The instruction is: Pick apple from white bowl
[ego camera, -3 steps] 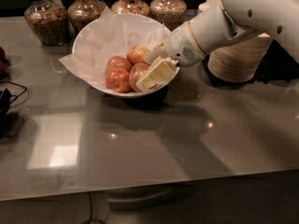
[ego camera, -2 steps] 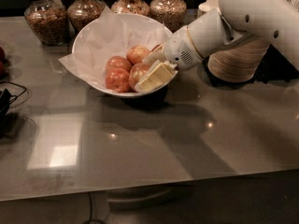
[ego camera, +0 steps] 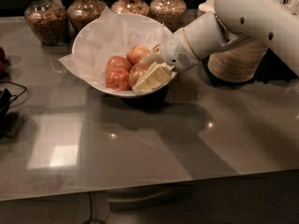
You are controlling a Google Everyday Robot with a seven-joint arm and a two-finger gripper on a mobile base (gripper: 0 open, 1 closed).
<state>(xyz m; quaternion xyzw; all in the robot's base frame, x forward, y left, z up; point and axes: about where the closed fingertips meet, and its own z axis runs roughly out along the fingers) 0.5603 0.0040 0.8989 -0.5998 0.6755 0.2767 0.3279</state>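
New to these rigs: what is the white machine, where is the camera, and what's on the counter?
The big white shape is a robot's single arm; the cream-coloured part at its end is its claw. One camera looks down on the grey table; its mounting is not recorded. On the table sits a wide white bowl lined with crinkled paper, holding several reddish apples. The claw is down in the bowl's right side, against one apple; whether it grips it I cannot tell. Behind stand glass jars with brown contents, and to the right a stack of beige paper bowls.
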